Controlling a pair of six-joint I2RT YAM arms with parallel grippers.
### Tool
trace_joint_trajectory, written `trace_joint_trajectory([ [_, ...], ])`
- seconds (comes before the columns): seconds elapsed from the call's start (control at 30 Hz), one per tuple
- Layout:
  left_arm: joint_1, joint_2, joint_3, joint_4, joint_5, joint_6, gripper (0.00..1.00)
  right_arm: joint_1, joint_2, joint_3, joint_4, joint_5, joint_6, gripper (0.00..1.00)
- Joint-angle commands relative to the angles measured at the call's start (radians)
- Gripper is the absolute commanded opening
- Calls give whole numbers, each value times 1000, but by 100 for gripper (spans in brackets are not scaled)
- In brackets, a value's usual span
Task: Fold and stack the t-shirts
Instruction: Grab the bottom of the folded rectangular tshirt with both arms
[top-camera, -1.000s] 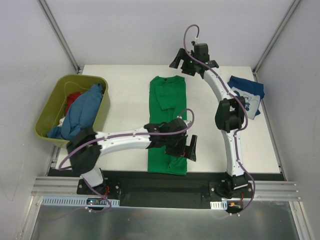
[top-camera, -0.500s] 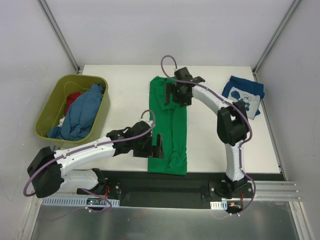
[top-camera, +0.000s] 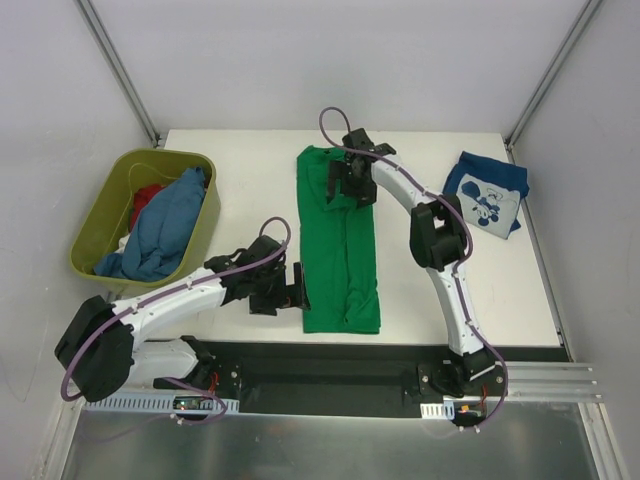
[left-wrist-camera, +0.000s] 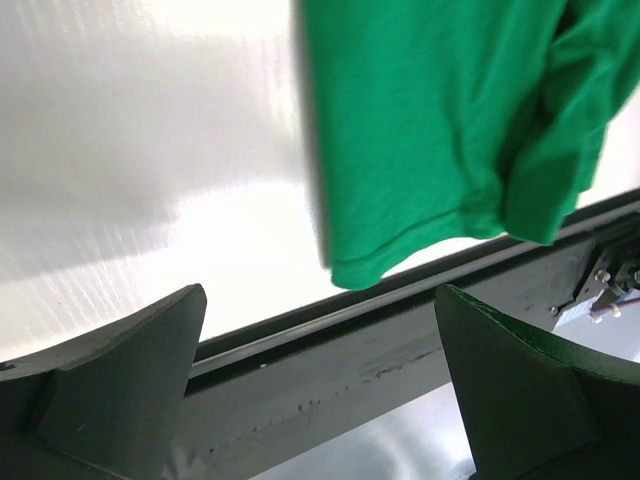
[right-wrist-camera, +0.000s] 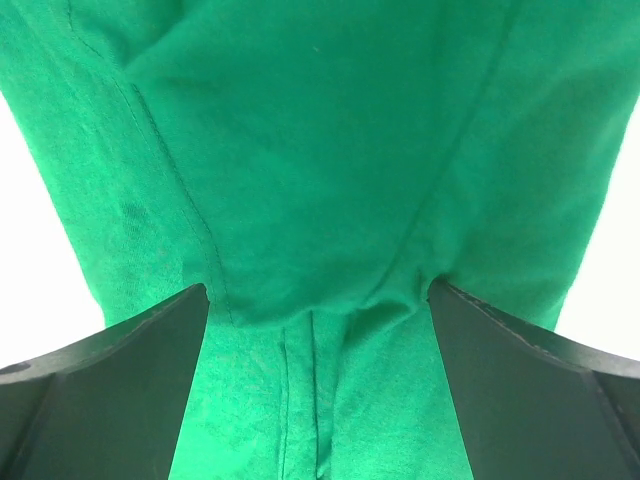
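The bright green t-shirt (top-camera: 340, 240) lies flat in a long narrow strip down the middle of the table. My left gripper (top-camera: 296, 290) is open and empty just left of the shirt's near-left corner; the left wrist view shows that green corner (left-wrist-camera: 430, 140) ahead of the gripper (left-wrist-camera: 320, 400). My right gripper (top-camera: 350, 185) is open and low over the shirt's upper part; the right wrist view (right-wrist-camera: 318, 400) shows green cloth (right-wrist-camera: 320, 150) filling the space between the fingers. A folded navy t-shirt with a white print (top-camera: 488, 195) lies at the back right.
An olive-green tub (top-camera: 100, 225) at the left holds a mid-blue shirt (top-camera: 165, 225) and a red one (top-camera: 150, 195). The table's near edge and dark rail (left-wrist-camera: 400, 330) run just below the left gripper. Frame posts stand at the back corners.
The left arm has drawn back leftward off the shirt to its near-left corner. The right arm has come from the table's back edge down over the shirt's upper part. The shirt lies flatter.
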Motion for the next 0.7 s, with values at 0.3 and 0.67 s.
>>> trace_joint_trajectory([
  [0.3,-6,-35,-134,196,101,-102,94,47,-597,-527,133,-1,-75,97],
  [0.67,-152,91,-152,317,4,-185,56,122,-1268,-1409,138,0,106,94],
])
